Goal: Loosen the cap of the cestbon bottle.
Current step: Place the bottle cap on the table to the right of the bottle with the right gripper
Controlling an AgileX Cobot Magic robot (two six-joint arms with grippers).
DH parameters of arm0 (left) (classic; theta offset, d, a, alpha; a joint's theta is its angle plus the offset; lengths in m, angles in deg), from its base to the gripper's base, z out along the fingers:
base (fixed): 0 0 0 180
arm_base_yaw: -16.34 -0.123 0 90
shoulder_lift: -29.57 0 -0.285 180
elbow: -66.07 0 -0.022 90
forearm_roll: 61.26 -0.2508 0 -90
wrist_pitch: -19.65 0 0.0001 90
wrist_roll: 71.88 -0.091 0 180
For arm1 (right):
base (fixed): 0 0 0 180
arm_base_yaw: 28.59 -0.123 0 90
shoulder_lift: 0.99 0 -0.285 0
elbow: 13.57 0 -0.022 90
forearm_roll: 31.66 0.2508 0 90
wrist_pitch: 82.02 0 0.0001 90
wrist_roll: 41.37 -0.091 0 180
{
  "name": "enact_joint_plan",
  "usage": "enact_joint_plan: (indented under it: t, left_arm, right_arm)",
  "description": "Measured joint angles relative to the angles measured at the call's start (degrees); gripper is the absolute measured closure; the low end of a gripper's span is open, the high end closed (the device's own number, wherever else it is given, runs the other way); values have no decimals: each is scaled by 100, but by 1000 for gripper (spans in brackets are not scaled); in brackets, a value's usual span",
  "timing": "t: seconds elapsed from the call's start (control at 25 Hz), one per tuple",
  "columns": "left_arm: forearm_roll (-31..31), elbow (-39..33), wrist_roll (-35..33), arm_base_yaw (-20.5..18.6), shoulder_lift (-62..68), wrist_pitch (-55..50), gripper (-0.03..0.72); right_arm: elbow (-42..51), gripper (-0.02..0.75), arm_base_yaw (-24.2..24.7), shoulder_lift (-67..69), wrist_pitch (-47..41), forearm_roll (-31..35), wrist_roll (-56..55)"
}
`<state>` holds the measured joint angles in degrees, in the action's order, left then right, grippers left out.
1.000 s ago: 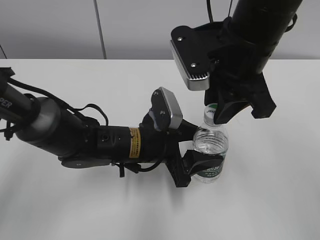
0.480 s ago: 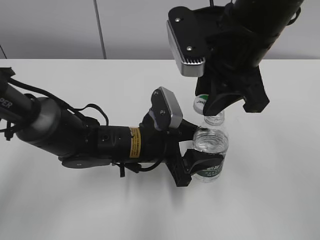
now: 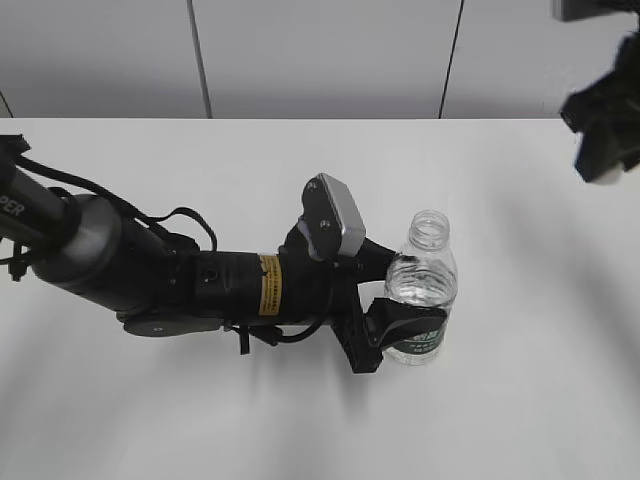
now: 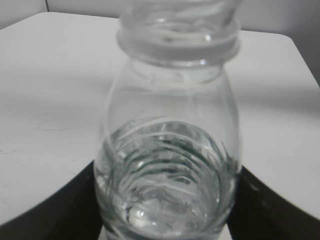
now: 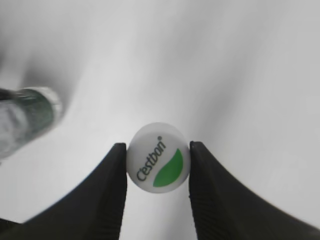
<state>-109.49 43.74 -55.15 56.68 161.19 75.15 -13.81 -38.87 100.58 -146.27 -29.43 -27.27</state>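
The left hand [image 3: 400,325] clamps the clear ribbed plastic bottle [image 3: 421,290], open-mouthed; the right hand [image 5: 157,165] pinches the small white cap [image 5: 158,164].

A white matte surface [image 3: 150,420] spreads under and all around the left fingers [image 3: 385,338] and runs past them to a far edge. Beyond that edge, behind both sets of fingers, stands a grey panelled wall [image 3: 320,50]. It is split by two dark vertical seams [image 3: 197,60], one well to the left of the left fingers, the other above and a little to their right. Soft grey shadows [image 3: 300,385] lie on the surface near the left fingers. Below the right fingers [image 5: 100,200] the surface shows pale and blurred; its rounded corner [image 4: 287,37] appears beyond the left fingers
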Motion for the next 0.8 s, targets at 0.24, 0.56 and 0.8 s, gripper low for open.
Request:
enact_joint_plan:
  t: [0.24, 0.56, 0.8]
  left_arm:
    - [0, 0, 0, 0, 0, 0, 170]
    - [0, 0, 0, 0, 0, 0, 170]
    - [0, 0, 0, 0, 0, 0, 170]
  right_arm:
    - [1910, 437, 674, 162, 1464, 330, -363]
    - [2808, 437, 681, 603, 2880, 326, -394]
    - [2808, 419, 681, 961, 3025, 326, -398]
